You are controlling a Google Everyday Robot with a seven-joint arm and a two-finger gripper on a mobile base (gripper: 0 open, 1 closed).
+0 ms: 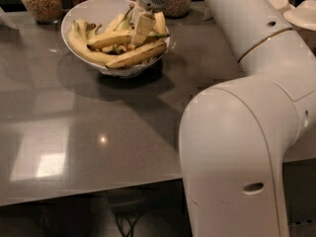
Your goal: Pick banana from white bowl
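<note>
Pale gripper (140,29) hangs inside the white bowl (75,15) near the tabletop's far edge. It sits right on the banana (118,38), the long straight one lying across the top of the pile and probably the easiest to lift clear. Whether it has clamped the fruit, I cannot tell. Several more bananas, mostly curved, fill the bowl beneath. Grain-filled glass jars (42,1) line the far edge, and small white dishes (296,15) sit at the far right corner.

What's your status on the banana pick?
Pincer low in bowl, right over banana; grip unclear. Banana not lifted. Other bananas packed against it.
</note>
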